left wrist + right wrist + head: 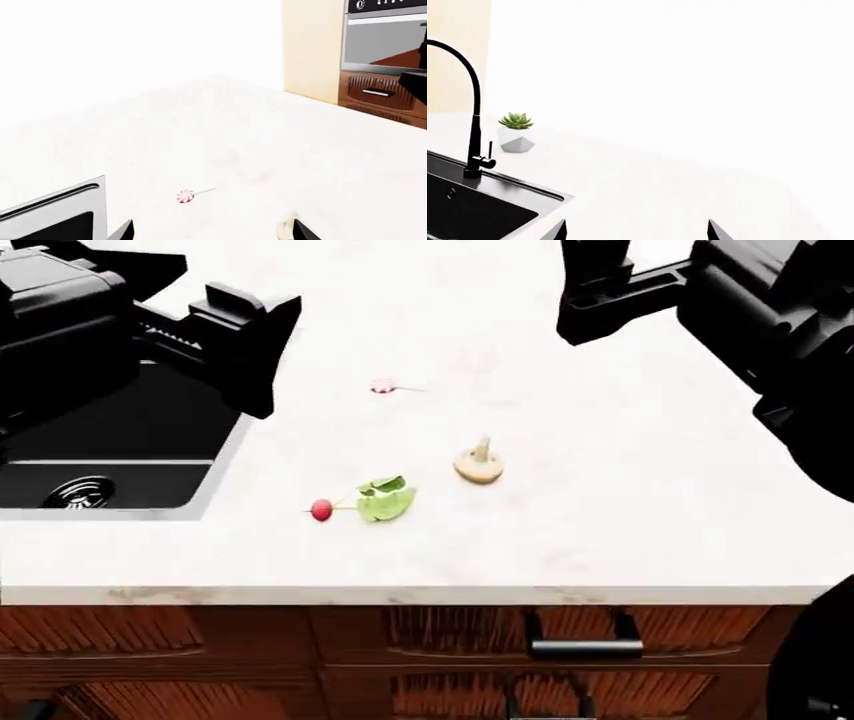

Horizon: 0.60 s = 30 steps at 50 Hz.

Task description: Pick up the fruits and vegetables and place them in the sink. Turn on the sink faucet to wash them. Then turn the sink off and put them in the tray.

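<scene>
Both claws, left [247, 340] and right [594, 290], hover spread and empty above the white surface [641, 490]; right of the sink [120, 485] lie the radish [322, 509], then the mushroom [479, 464], and either could roll from a careless pinch.

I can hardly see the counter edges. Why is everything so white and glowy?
Right wrist view: wall and counter wash into one white glare. Left wrist view: equally bleached, but the candy, oven and wood cabinet stand out. Head view: softer light, so the radish and mushroom show clearly.
</scene>
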Available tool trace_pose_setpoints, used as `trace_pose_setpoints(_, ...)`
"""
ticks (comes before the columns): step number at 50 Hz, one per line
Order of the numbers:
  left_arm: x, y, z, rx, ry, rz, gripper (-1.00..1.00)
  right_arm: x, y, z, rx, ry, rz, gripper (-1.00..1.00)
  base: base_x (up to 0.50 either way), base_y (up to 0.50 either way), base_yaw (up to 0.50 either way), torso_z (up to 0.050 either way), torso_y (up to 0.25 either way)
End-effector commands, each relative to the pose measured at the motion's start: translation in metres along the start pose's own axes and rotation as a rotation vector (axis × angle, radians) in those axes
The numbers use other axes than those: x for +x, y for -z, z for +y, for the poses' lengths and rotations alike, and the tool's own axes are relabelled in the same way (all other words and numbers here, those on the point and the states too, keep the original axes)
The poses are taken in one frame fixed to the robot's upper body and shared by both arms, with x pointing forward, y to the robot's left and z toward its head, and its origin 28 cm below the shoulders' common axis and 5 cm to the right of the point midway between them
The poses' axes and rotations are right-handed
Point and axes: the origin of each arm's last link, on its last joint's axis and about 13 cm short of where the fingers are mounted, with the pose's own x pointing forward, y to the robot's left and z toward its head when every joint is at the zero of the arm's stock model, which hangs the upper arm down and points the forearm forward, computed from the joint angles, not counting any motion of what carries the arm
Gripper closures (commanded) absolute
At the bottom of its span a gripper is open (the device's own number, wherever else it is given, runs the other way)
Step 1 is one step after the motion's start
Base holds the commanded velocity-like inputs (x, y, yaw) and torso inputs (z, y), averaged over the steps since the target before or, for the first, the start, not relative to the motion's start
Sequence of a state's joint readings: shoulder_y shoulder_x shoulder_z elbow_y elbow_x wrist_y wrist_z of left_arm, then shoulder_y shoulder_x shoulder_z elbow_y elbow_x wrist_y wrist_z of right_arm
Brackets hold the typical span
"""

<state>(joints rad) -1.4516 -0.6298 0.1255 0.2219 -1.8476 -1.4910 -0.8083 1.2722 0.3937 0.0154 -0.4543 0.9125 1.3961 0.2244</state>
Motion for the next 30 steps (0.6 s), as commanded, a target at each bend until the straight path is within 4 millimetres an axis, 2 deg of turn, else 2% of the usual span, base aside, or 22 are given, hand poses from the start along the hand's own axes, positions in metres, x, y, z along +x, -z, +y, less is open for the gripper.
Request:
trace_pose_setpoints(1, -0.004, -0.01, 0.001, 0.02, 0.013, 0.011, -1.0, 0.006, -0.012, -0.003, -0.022, -0.009, -0.016, -1.0, 0.44, 0.0, 0.0, 0.0, 0.0)
trace_pose_setpoints(12, -0.008, -0.013, 0.004, 0.012, 0.043, 0.029, -1.0, 0.007, -0.012, -0.003, -0.022, -0.023, -0.005, -1.0, 0.41, 0.0, 0.0, 0.0, 0.001)
trace_pose_setpoints(15, -0.014, -0.02, 0.013, -0.048, 0.154, 0.07, -1.0, 0.008, -0.016, -0.004, -0.012, -0.033, -0.009, -1.0, 0.0, 0.0, 0.0, 0.0, 0.0)
trace_pose_setpoints(20, -0.02, -0.031, 0.039, -0.039, 0.31, 0.167, -1.0, 0.016, -0.015, -0.004, 0.024, -0.075, 0.009, -1.0, 0.0, 0.0, 0.0, 0.0, 0.0)
trace_pose_setpoints(25, -0.011, -0.028, 0.06, 0.0, 0.391, 0.282, -1.0, 0.027, -0.01, -0.005, 0.037, -0.088, 0.035, -1.0, 0.0, 0.0, 0.0, 0.0, 0.0)
trace_pose_setpoints(30, 0.015, -0.006, 0.07, 0.068, 0.412, 0.423, -1.0, 0.031, -0.005, -0.004, 0.037, -0.091, 0.045, -1.0, 0.0, 0.0, 0.0, 0.0, 0.0)
